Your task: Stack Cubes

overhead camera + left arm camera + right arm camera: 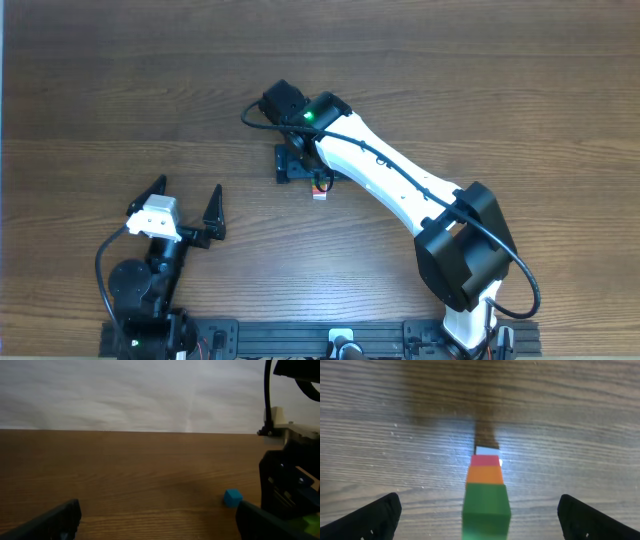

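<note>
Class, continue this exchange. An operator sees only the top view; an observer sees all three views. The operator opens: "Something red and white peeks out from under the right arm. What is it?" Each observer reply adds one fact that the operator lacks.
Observer: A stack of four: a green cube on top, then an orange cube, a red cube and a pale cube lowest.
Operator: Is it being gripped?
Observer: No. The right gripper is open, with its fingers wide of the green cube on both sides.
Operator: Any cube left over?
Observer: Yes. A blue cube sits alone on the table, close by the right arm.
</note>
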Tool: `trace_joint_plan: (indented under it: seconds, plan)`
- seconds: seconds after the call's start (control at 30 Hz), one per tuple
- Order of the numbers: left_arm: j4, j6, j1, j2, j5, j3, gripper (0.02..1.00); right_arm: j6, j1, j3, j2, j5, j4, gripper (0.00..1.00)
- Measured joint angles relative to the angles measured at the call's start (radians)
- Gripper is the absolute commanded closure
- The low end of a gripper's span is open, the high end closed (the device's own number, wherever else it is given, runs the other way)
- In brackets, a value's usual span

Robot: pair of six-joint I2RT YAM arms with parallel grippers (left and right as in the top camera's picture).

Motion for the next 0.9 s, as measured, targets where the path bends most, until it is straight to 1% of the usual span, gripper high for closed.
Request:
trace_joint_plan:
  seconds: [0.1, 0.23, 0.47, 0.63, 0.9]
  plan:
    - [0.000, 0.000, 0.000, 0.000, 0.000, 0.000, 0.020, -0.009, -0.001, 0.000, 0.000, 0.000, 0.004, 0.009]
    - [0.000, 0.000, 0.000, 0.000, 0.000, 0.000, 0.020, -0.057, -0.021, 0.051, 0.000, -0.017, -0.019, 0.007]
    - [0.000, 0.000, 0.000, 0.000, 0.000, 0.000, 0.023, -0.140, -0.113, 0.199, 0.012, -0.042, -0.072, 0.007]
    - [0.000, 0.000, 0.000, 0.000, 0.000, 0.000, 0.020, -0.190, -0.156, 0.282, 0.111, -0.047, -0.077, 0.009]
    - [0.000, 0.000, 0.000, 0.000, 0.000, 0.000, 0.020, -0.235, -0.158, 0.409, 0.338, -0.054, -0.091, 0.007]
